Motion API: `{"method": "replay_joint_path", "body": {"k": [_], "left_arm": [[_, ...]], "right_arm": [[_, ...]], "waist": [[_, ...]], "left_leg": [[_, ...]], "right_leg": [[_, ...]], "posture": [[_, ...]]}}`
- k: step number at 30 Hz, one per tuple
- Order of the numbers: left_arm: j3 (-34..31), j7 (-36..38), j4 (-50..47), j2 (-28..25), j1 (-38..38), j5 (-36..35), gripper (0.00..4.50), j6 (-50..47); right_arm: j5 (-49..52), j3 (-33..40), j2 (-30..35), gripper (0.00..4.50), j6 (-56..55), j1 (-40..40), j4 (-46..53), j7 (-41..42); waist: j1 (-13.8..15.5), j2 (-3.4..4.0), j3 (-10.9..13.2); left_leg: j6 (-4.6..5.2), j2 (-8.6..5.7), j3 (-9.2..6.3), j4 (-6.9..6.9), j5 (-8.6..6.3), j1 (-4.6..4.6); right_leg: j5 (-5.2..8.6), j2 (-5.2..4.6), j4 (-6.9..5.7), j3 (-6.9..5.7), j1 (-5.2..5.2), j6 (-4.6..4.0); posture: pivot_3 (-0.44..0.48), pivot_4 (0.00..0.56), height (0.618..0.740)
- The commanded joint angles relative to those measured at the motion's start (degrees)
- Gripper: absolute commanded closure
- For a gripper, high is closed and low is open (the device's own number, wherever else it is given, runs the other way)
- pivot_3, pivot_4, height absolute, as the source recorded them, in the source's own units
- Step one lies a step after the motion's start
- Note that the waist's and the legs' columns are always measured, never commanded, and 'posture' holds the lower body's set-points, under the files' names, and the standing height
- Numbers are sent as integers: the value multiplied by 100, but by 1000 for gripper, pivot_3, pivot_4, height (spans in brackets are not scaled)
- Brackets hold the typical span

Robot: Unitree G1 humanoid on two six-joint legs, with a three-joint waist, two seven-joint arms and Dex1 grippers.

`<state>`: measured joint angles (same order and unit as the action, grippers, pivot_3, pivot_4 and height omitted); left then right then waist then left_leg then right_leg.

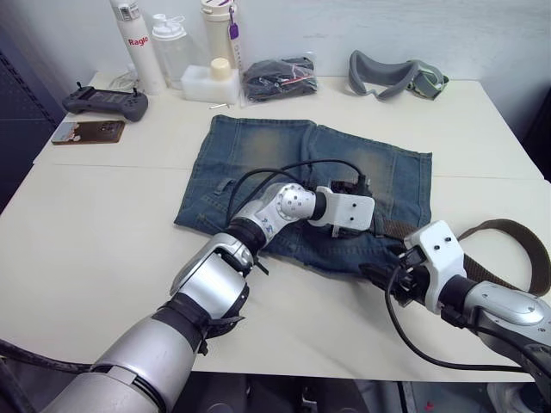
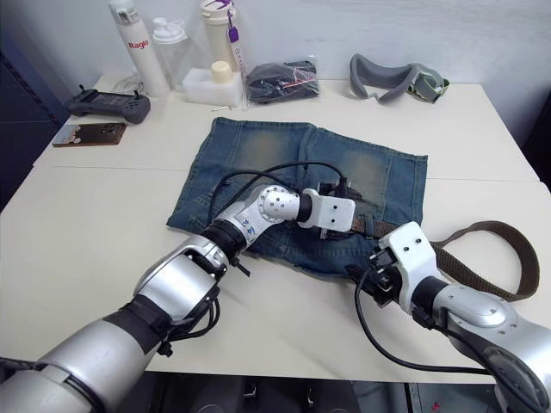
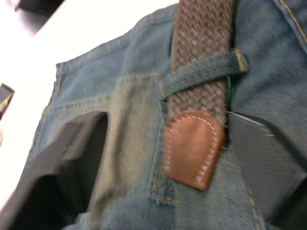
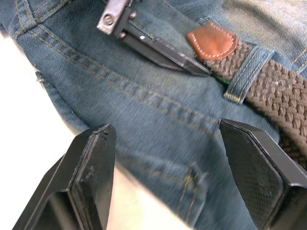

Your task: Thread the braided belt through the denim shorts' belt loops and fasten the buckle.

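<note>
The faded denim shorts point(image 1: 301, 168) lie flat mid-table. The braided belt point(image 1: 516, 245) curls off to the right of them. Its brown leather tip point(image 3: 194, 148) has passed under one of the belt loops point(image 3: 201, 74) on the waistband. My left gripper point(image 3: 163, 163) is open over the waistband, with the leather tip between its fingers, close to one finger point(image 3: 259, 163). My right gripper point(image 4: 172, 177) is open too, low over the shorts' near edge, beside the same belt loop point(image 4: 247, 72) and the belt point(image 4: 278, 91). The buckle is hidden.
Along the table's far edge stand bottles point(image 1: 138, 43), a white box point(image 1: 211, 82), a black bundle in a clear bag point(image 1: 277, 79) and grey goggles point(image 1: 396, 76). A controller point(image 1: 105, 103) and a phone point(image 1: 88, 131) lie far left.
</note>
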<state>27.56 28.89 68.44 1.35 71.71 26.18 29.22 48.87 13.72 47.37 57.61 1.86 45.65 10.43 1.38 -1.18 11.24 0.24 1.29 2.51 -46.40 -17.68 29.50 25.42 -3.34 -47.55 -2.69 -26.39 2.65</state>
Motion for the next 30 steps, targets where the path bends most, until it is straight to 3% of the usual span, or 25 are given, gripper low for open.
{"method": "replay_joint_path", "body": {"k": [1,2,3,4,7,17,20,21,26,28,30], "left_arm": [[182,-564,158,-50,94,381,2427,-315],[202,-586,153,-35,78,404,2838,-302],[212,-581,146,-22,58,410,2838,-280],[232,-549,131,-16,24,423,3630,-244],[221,-482,93,-22,-46,400,4467,-188],[-72,41,-324,-222,-192,70,4467,-121],[-86,64,-409,-225,-213,57,4500,-174],[-91,55,-424,-220,-214,57,4500,-194],[-62,59,-519,-227,-218,98,4500,-282],[-61,303,-609,-296,-248,65,4500,-429],[-142,1183,-711,-338,-373,-181,4500,-1002]], "right_arm": [[-64,88,-56,826,-9,-82,182,-13],[-68,84,-74,826,0,-94,185,-14],[-70,82,-91,826,10,-103,189,-15],[-72,76,-103,826,19,-113,190,-12],[-82,64,-124,826,37,-137,186,-1],[-391,-52,-305,826,-166,-536,-94,94],[-361,-56,-480,1660,-34,-669,-276,60],[-405,-111,-522,2273,20,-731,-384,31],[-1114,-760,-648,4410,105,-808,-1319,-142],[-1258,-823,-783,4461,85,-779,-1591,-171],[-1363,-934,-817,4461,184,-768,-1733,-126]], "waist": [[-1,0,0],[-2,0,0],[-2,0,0],[-1,0,0],[0,1,-3],[-12,3,-4],[-13,3,-4],[-13,3,-4],[-12,3,-4],[-12,7,-7],[-28,-3,-18]], "left_leg": [[0,-1,0,0,1,0],[0,-1,-1,0,1,0],[-1,-1,-2,1,1,0],[-1,-1,-1,1,1,0],[-3,-2,-1,1,2,0],[-9,-3,-1,4,6,-1],[-9,-3,-1,6,6,-1],[-9,-3,-1,6,6,-1],[-9,-4,-1,5,7,-1],[-8,-5,-1,6,7,0],[-7,-6,1,4,8,-2]], "right_leg": [[0,-1,-1,0,0,0],[0,-1,-1,0,0,0],[0,-1,-1,0,-1,0],[1,-1,-1,0,-1,1],[1,-2,-2,-1,0,1],[5,-4,-7,-2,-4,-6],[5,-5,-8,-2,-5,-7],[5,-5,-8,-2,-5,-7],[5,-8,-10,-2,-6,-7],[5,-8,-11,-2,-7,-7],[5,-9,-13,0,-6,-7]], "posture": [[0,150,656],[0,150,656],[0,150,656],[0,150,656],[0,150,656],[0,150,656],[0,150,656],[0,150,656],[0,150,656],[0,150,656],[0,150,656]]}}
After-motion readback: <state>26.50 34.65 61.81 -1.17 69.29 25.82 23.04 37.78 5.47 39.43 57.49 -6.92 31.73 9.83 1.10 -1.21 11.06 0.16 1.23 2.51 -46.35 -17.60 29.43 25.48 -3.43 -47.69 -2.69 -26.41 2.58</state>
